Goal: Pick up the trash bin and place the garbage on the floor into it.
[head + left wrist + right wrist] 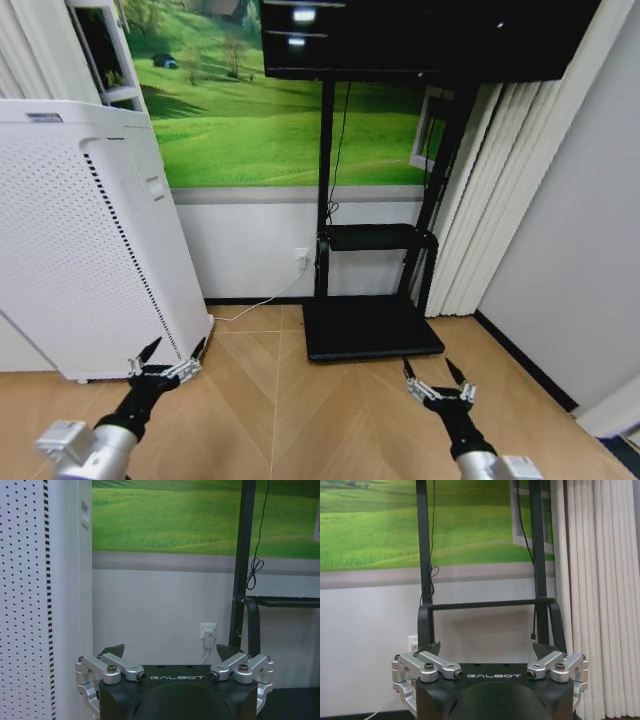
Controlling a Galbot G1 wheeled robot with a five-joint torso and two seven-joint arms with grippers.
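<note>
Left gripper (171,352) by white appliance (80,240); right gripper (440,376) faces black stand

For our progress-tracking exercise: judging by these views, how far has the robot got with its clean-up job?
Nothing looks done yet. The left gripper hangs open and empty beside the white appliance; the right gripper hangs open and empty over the floor near the black stand. Nothing is in hand. The robot faces the wall, so finding the bin, lifting it and collecting the litter all remain.
</note>
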